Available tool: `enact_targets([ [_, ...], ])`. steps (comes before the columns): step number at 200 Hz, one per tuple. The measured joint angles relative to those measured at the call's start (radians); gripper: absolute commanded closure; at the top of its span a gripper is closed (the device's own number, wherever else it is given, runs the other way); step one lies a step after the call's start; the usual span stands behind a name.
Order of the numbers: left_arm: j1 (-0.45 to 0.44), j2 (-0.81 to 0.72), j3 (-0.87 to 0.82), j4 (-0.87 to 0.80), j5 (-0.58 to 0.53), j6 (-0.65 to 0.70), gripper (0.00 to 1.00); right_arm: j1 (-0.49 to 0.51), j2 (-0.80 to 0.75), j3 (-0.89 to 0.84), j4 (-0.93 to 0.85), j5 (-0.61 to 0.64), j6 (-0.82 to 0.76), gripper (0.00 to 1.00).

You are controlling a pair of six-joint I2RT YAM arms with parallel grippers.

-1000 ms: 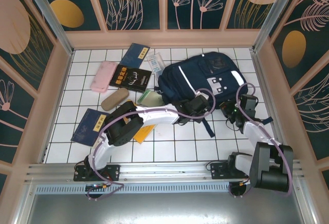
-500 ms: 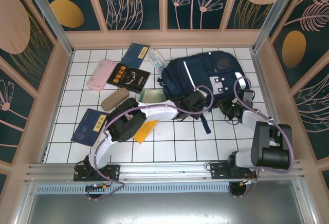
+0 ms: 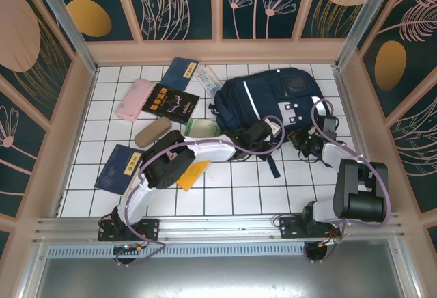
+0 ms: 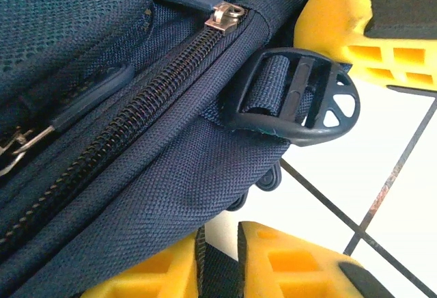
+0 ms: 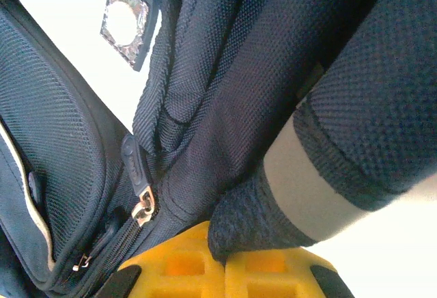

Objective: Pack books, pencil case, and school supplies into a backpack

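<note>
1. Navy-blue fabric backpack (image 3: 273, 96) with white stripes lies at the far right of the white tiled table (image 3: 225, 182). Its black coil zipper (image 4: 136, 120) looks closed.
2. The step in hand appears to be steadying the bag to open it. This is best done by pinning fabric on one side and catching the small silver zipper pull (image 4: 225, 16), not the round black plastic strap buckle (image 4: 293, 93).
3. The left gripper (image 3: 254, 137) reaches across to the backpack's near edge. Its yellow jaws straddle the seam, but whether they pinch it cannot be told.
4. The right gripper (image 3: 305, 144) sits at the near right corner, clamped tight on a fold of backpack fabric.
</note>
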Motion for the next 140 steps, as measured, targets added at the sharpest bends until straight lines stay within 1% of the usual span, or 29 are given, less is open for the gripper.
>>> enact_targets([
  [14, 0.000, 0.000, 0.000, 0.005, -0.001, 0.005, 0.74, 0.000, 0.000, 0.000, 0.000, 0.000, 0.000, 1.00],
  [31, 0.000, 0.004, 0.001, 0.015, 0.000, 0.013, 0.68, 0.000, 0.000, 0.001, 0.000, 0.000, 0.000, 1.00],
  [43, -0.001, 0.012, 0.005, 0.023, 0.002, 0.016, 0.67, 0.000, 0.000, 0.001, 0.000, 0.000, 0.000, 1.00],
  [102, -0.017, 0.082, 0.058, 0.026, -0.001, 0.042, 0.66, 0.001, 0.000, 0.001, -0.004, 0.000, 0.000, 1.00],
  [140, -0.018, 0.134, 0.149, -0.013, -0.002, 0.053, 0.65, 0.004, 0.000, 0.001, -0.002, 0.000, 0.000, 1.00],
])
